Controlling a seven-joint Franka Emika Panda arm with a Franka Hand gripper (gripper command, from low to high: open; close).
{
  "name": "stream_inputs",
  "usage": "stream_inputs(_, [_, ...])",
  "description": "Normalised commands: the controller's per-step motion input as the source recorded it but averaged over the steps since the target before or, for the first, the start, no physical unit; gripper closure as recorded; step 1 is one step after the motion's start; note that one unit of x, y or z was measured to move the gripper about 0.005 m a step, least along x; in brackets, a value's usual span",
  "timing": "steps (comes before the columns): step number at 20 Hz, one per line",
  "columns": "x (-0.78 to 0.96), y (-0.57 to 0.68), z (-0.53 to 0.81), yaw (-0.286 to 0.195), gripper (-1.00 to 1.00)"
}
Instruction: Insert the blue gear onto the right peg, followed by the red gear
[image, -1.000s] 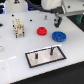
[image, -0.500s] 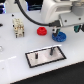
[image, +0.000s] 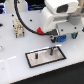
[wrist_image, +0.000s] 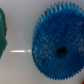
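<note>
— What are you seeing from the exterior view?

— I'm hanging my gripper (image: 53, 36) over the blue gear (image: 60, 37), which is lying around the middle of the table, just beyond the grey plate (image: 46, 55). The red gear (image: 39, 30) is peeking out beside my arm. A peg (image: 51, 50) is standing upright on the plate.

— And the wrist view?

— The blue gear (wrist_image: 59, 44) is filling it, flat, centre hole showing; something dark green (wrist_image: 2, 34) is sitting beside it. My fingers aren't showing, so I cannot tell their spread.
</note>
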Motion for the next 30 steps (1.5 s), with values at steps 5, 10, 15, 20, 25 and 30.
stream_inputs(5, [-0.27, -0.05, -0.02, 0.0, -1.0])
stream_inputs(10, [-0.51, 0.0, -0.2, 0.0, -1.0])
stream_inputs(15, [-0.56, 0.0, -0.24, 0.0, -1.0])
stream_inputs(20, [-0.71, 0.0, -0.27, 0.0, -1.0])
stream_inputs(25, [-0.67, -0.04, -0.15, 0.0, -1.0])
stream_inputs(30, [-0.29, -0.04, -0.09, 0.0, 1.0])
